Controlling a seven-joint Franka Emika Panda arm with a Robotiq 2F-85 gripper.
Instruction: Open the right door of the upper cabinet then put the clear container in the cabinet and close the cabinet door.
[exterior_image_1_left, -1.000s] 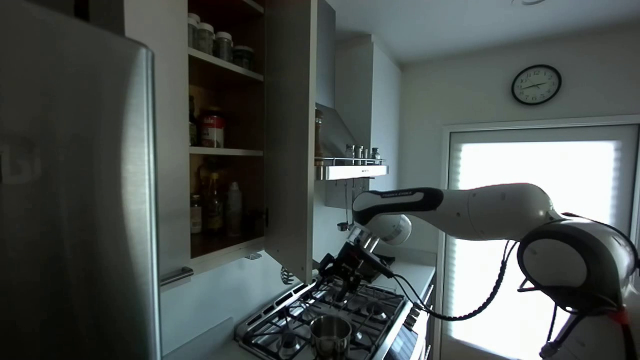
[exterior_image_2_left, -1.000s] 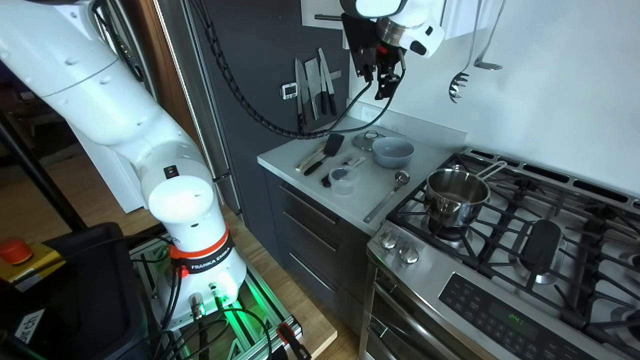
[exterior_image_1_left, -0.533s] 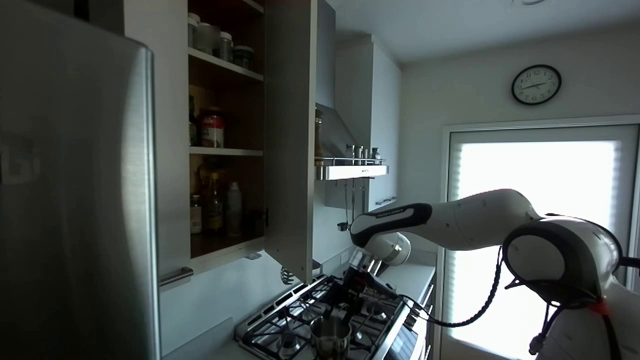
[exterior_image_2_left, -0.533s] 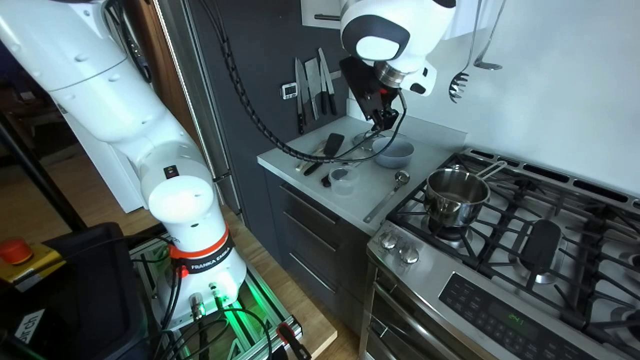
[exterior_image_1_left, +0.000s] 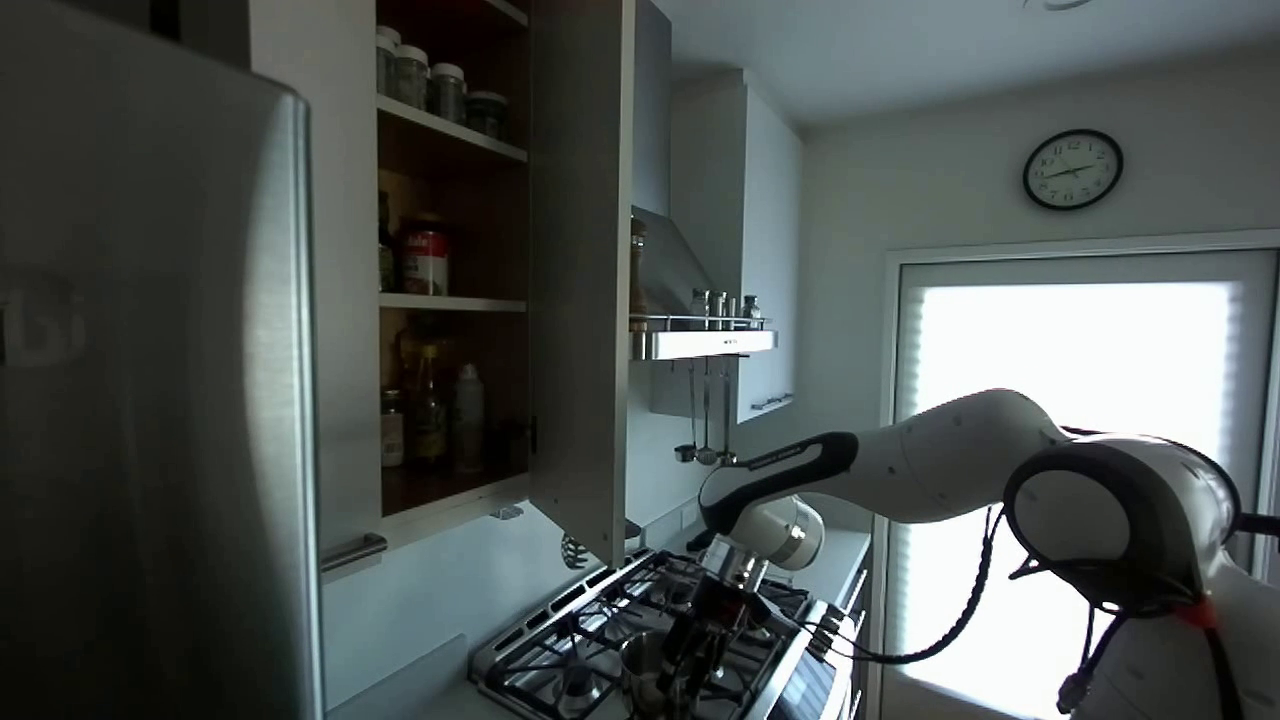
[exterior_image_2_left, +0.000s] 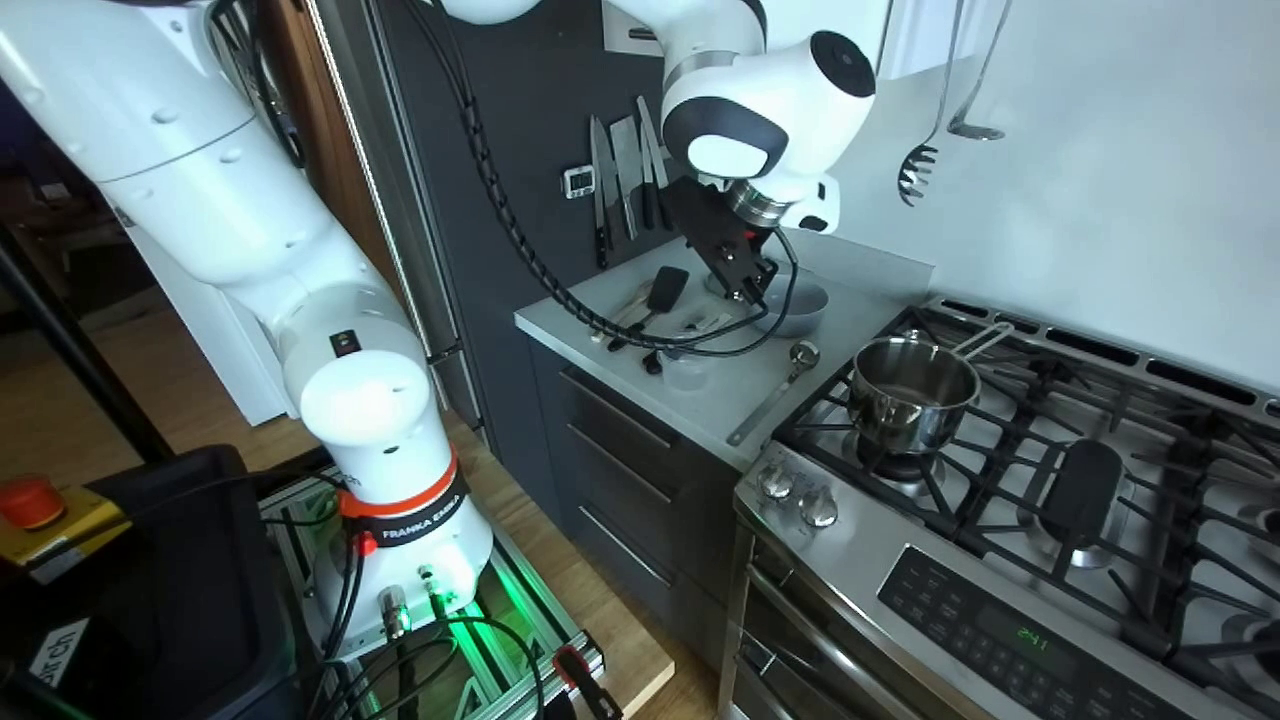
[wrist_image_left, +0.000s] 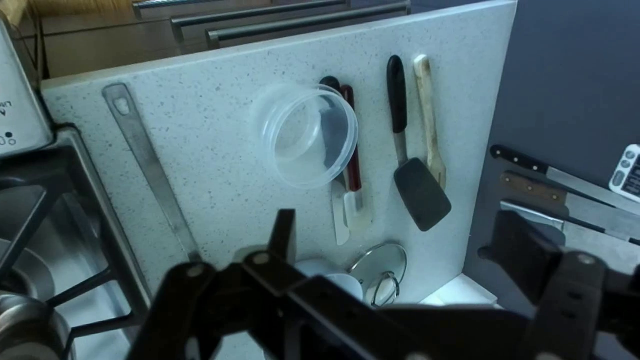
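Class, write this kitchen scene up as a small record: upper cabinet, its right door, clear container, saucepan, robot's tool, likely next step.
Upper cabinet: jars and bottles inside
Right door: open
Clear container: upright on the counter, uncovered
Saucepan: on the stove
Tool: open, holding nothing
Likely next step: probably grasping the container

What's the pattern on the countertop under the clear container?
Grey speckles on a pale ground; the countertop shows best in the wrist view.
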